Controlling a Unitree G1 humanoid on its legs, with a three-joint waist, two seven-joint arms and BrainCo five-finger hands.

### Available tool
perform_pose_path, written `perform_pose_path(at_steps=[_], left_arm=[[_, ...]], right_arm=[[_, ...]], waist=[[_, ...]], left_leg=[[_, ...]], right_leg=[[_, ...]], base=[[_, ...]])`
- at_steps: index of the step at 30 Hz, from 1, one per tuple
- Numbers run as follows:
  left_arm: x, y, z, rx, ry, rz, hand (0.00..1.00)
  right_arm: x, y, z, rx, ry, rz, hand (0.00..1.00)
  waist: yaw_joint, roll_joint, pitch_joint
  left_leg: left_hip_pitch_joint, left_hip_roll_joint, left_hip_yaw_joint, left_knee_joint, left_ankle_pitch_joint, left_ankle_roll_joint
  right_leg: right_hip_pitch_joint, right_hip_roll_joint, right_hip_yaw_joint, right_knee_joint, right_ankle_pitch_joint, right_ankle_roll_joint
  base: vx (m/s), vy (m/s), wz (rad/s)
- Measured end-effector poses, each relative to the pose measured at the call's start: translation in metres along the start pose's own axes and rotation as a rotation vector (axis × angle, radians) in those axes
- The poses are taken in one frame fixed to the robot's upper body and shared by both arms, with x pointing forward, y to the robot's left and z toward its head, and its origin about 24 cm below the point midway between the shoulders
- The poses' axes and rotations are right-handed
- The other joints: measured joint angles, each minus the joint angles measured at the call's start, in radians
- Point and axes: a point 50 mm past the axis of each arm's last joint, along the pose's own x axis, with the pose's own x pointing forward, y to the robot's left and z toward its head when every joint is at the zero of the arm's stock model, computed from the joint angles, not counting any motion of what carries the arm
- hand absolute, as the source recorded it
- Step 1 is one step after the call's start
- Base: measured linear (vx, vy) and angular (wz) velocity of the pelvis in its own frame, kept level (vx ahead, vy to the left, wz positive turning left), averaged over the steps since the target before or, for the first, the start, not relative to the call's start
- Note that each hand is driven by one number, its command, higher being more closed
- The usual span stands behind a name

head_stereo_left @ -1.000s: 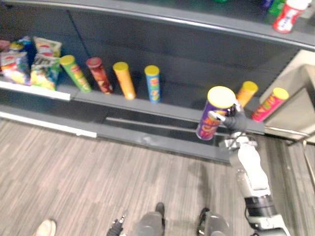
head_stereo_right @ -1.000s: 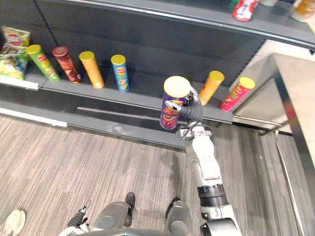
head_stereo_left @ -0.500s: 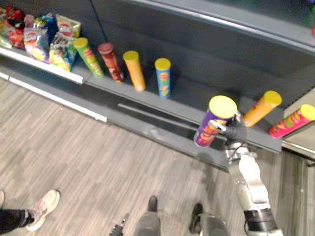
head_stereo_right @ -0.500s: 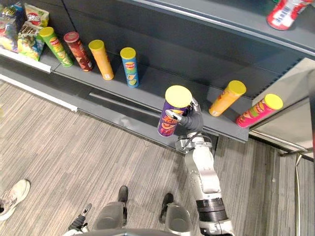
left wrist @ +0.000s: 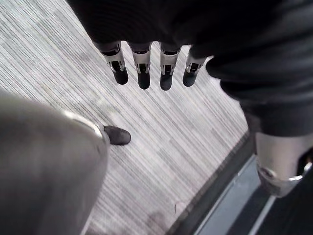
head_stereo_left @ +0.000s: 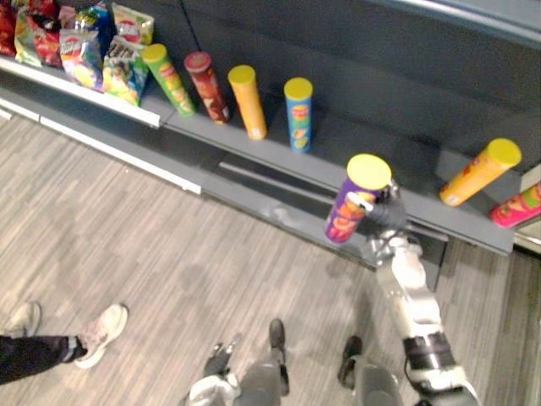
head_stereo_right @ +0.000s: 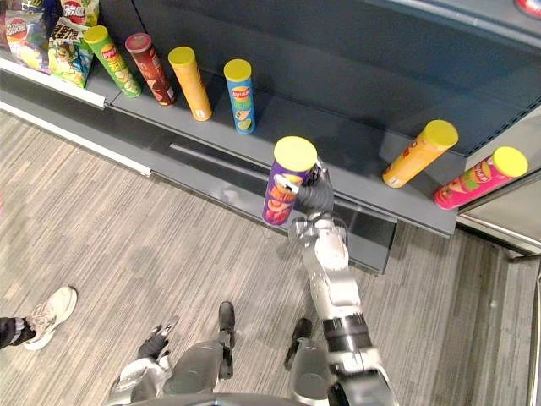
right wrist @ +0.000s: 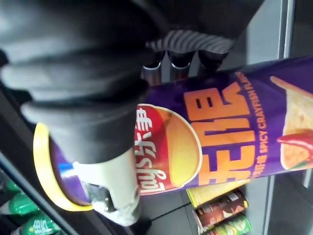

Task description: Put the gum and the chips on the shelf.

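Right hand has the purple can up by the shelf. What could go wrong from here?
1. The purple chips can with the yellow lid is tilted in the right hand and looks short of the dark grey shelf; its base could catch the front edge, or drop to the floor if released early.
2. The blue can and the orange can flank the free gap; sideways drift could topple one.

Left to right along the dark grey metal shelf [head_stereo_right: 338, 139]: shiny snack bags [head_stereo_right: 46, 38], then a green chip tube [head_stereo_right: 111, 61], maroon tube [head_stereo_right: 150, 57], orange tube [head_stereo_right: 191, 84], blue tube [head_stereo_right: 240, 96]. Well right of them, a second orange tube [head_stereo_right: 418, 154] and a pink tube [head_stereo_right: 478, 178]. The right robot hand [head_stereo_right: 319, 195] holds the purple yellow-lidded chip tube [head_stereo_right: 286, 182] before the shelf, between the blue tube and those two. A person's pale shoe [head_stereo_right: 51, 310] on the wood-grain floor [head_stereo_right: 127, 245], far left.
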Motion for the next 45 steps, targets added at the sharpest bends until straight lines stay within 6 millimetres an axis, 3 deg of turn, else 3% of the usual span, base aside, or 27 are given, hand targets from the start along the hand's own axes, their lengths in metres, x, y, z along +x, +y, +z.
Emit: perform_pose_path(at_steps=[3, 6, 10, 13, 25, 28, 35, 45], left_arm=[[0.002, -0.008, 0.007, -0.027, -0.023, -0.023, 0.0], [0.003, -0.016, 0.01, -0.032, -0.033, -0.028, 0.0], [0.004, -0.017, 0.013, -0.033, -0.039, -0.018, 0.0], [0.004, -0.018, 0.013, -0.032, -0.041, -0.018, 0.0], [0.009, -0.029, 0.02, -0.037, -0.048, -0.027, 0.0], [0.01, -0.037, 0.026, -0.018, -0.068, -0.056, 0.0], [0.01, -0.046, 0.028, -0.026, -0.073, -0.089, 0.0], [0.01, -0.054, 0.03, -0.032, -0.075, -0.114, 0.0]], right_arm=[[0.025, -0.003, 0.021, -0.001, -0.07, -0.072, 1.0], [0.051, -0.011, 0.056, -0.01, -0.184, -0.168, 1.0], [0.074, -0.015, 0.092, -0.003, -0.286, -0.24, 1.0], [0.086, -0.021, 0.107, -0.001, -0.311, -0.3, 1.0], [0.112, -0.025, 0.136, 0.02, -0.326, -0.408, 1.0], [0.112, -0.043, 0.143, 0.021, -0.334, -0.491, 1.0], [0.117, -0.049, 0.153, 0.059, -0.349, -0.565, 1.0], [0.117, -0.051, 0.17, 0.076, -0.415, -0.599, 1.0]], waist=[[0.011, 0.016, 0.016], [0.026, 0.037, 0.053], [0.035, 0.052, 0.092], [0.042, 0.057, 0.101], [0.067, 0.099, 0.142], [0.085, 0.116, 0.15], [0.108, 0.147, 0.161], [0.112, 0.17, 0.166]], left_leg=[[-0.014, -0.002, -0.002, 0.0, 0.003, 0.0], [-0.027, -0.002, -0.006, 0.008, 0.006, 0.001], [-0.049, -0.001, -0.008, 0.021, 0.007, 0.001], [-0.071, -0.001, -0.009, 0.034, 0.006, 0.001], [-0.153, -0.006, -0.041, 0.04, 0.032, 0.004], [-0.171, -0.012, -0.061, 0.038, 0.045, 0.003], [-0.218, -0.018, -0.074, 0.024, 0.077, 0.002], [-0.259, -0.029, -0.094, -0.001, 0.116, -0.006]], right_leg=[[-0.016, -0.002, 0.0, 0.003, 0.001, 0.001], [-0.025, -0.003, -0.002, 0.009, 0.0, 0.001], [-0.044, -0.004, -0.003, 0.019, 0.0, 0.0], [-0.063, -0.007, -0.003, 0.033, -0.001, -0.001], [-0.151, -0.018, -0.013, 0.084, -0.011, -0.015], [-0.176, -0.03, -0.023, 0.12, -0.02, -0.026], [-0.24, -0.043, -0.028, 0.161, -0.03, -0.032], [-0.315, -0.068, -0.032, 0.236, -0.052, -0.043]], base=[[0.02, 0.002, 0.03], [0.03, -0.004, 0.02], [0.03, -0.005, 0.02], [0.02, 0.001, 0.05], [0.0, -0.007, 0.06], [0.01, -0.023, 0.17], [-0.02, -0.032, 0.07], [-0.03, -0.052, 0.07]])
